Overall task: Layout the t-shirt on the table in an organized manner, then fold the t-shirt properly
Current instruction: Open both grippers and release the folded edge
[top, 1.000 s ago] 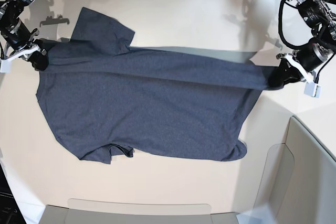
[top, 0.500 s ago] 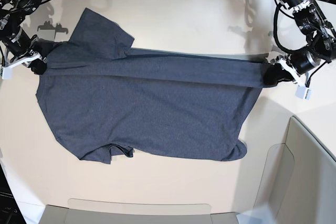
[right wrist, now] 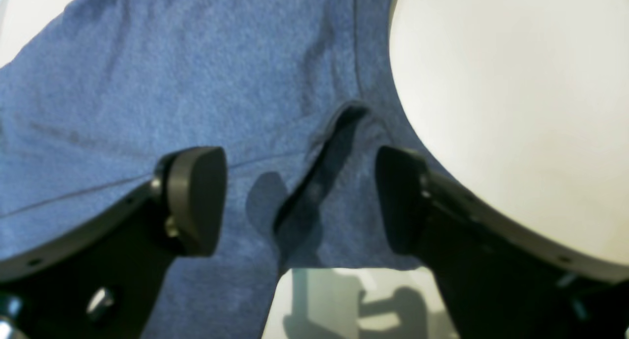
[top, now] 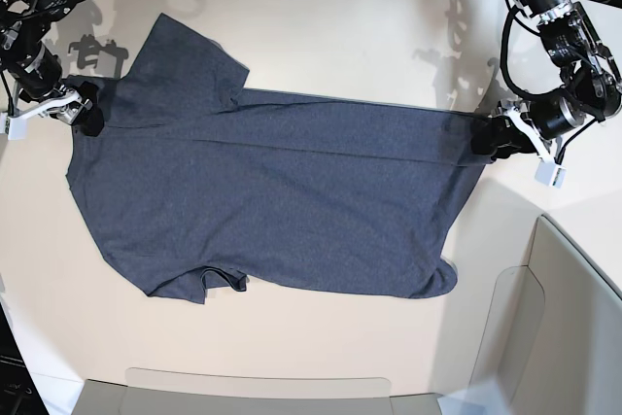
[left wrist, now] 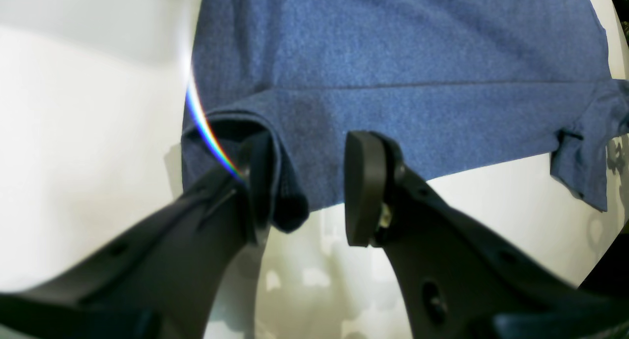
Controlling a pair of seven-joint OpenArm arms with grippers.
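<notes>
T-shirt [top: 272, 201] flat on the surface [top: 369, 36], plain side up; any lettering hidden. My left fingers [left wrist: 307, 186] spread apart at the hem corner: cloth bunched against one finger, not pinched. My right fingers [right wrist: 300, 201] wide apart over a dark fold at the opposite edge, gripping nothing. Base view: both grippers plain at the shirt's side edges, arms cut off.
</notes>
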